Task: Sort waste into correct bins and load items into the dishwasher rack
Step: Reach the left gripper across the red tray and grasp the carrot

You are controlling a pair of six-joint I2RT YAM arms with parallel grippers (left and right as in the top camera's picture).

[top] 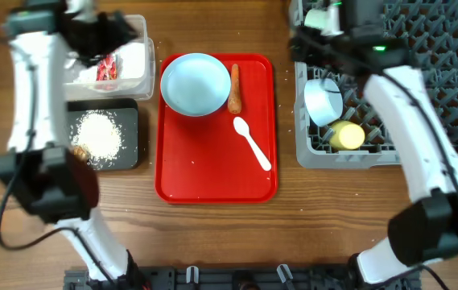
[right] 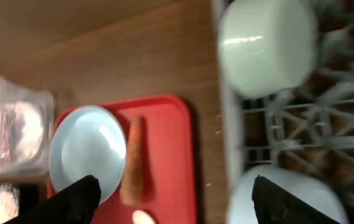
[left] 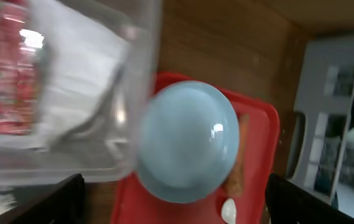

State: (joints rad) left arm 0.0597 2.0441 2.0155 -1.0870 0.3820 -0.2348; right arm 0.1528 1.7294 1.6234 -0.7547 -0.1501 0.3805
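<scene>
My left gripper (left: 177, 210) hangs open and empty over the edge of the clear tub (top: 124, 60), which holds the crumpled wrapper paper (left: 5, 81). The black tray (top: 128, 121) carries rice (top: 98, 133) and a brown scrap (top: 78, 151). On the red tray (top: 212, 173) lie the pale blue plate (top: 195, 84), the carrot (top: 234, 87) and the white spoon (top: 252, 142). My right gripper (right: 177, 205) is open and empty above the grey rack's (top: 422, 153) left edge. The rack holds the mint-green bowl (right: 267, 43), the pale blue bowl (top: 323, 101) and the yellow cup (top: 346, 135).
Bare wooden table shows between the red tray and the rack (right: 208, 124) and along the front edge. Both arm bases stand along the near edge. The tub and black tray sit tight together at the left.
</scene>
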